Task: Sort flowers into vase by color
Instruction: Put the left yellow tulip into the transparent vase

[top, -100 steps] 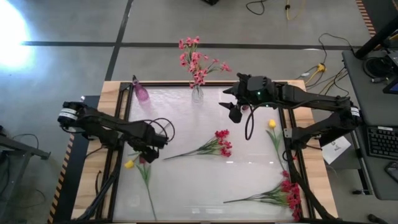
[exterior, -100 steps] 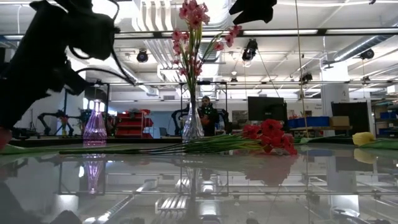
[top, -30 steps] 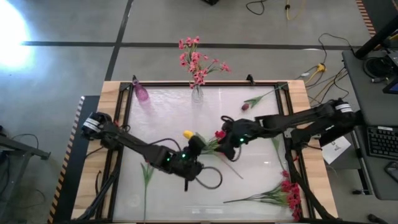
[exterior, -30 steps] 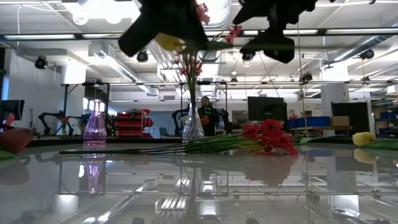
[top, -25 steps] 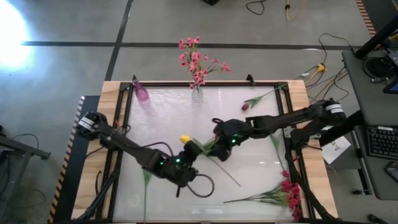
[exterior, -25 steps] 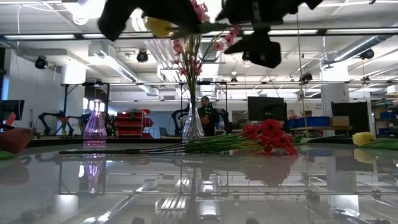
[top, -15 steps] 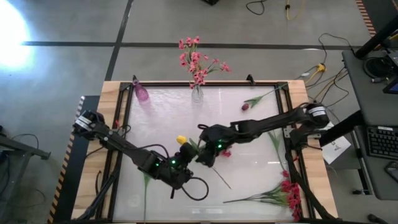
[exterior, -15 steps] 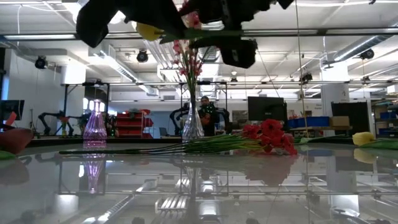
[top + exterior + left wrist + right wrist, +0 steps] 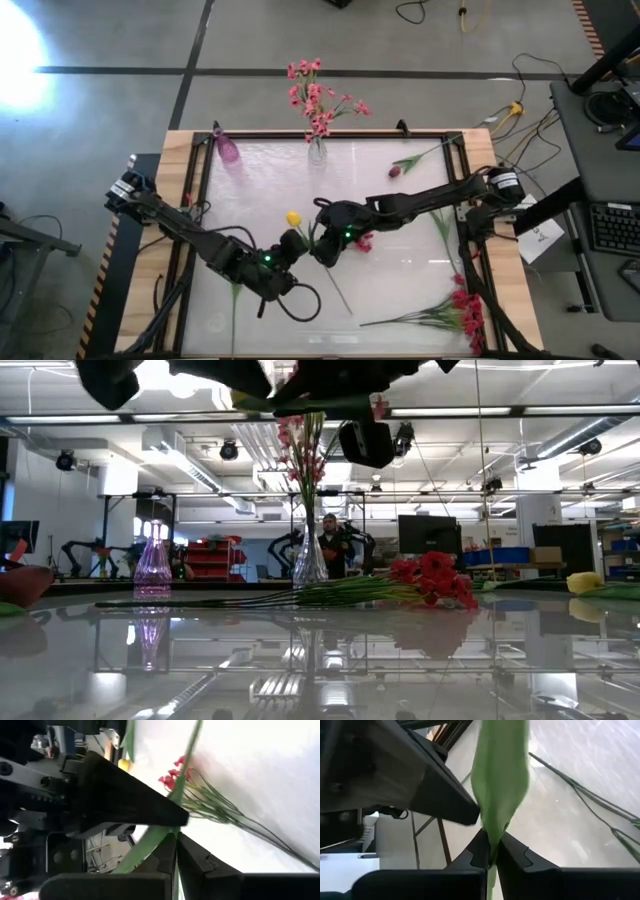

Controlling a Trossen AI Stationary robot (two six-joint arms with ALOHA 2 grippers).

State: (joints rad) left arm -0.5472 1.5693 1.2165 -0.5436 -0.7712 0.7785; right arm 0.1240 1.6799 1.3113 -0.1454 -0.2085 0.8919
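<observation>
Grey concrete floor [image 9: 120, 100] surrounds the wood-edged table [image 9: 505, 290], crossed by dark lines, with bright glare at one corner. Cables [image 9: 520, 105] trail beside a desk with a keyboard [image 9: 612, 228]. Beyond, ceiling lights [image 9: 150, 375], monitors [image 9: 428, 532] and a standing person [image 9: 330, 545].

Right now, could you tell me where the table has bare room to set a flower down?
The near middle strip of the white tabletop is bare, and the far-left patch between the small purple vase and clear glass vase. The centre is crowded: left gripper and right gripper pinch the yellow-bud flower.
</observation>
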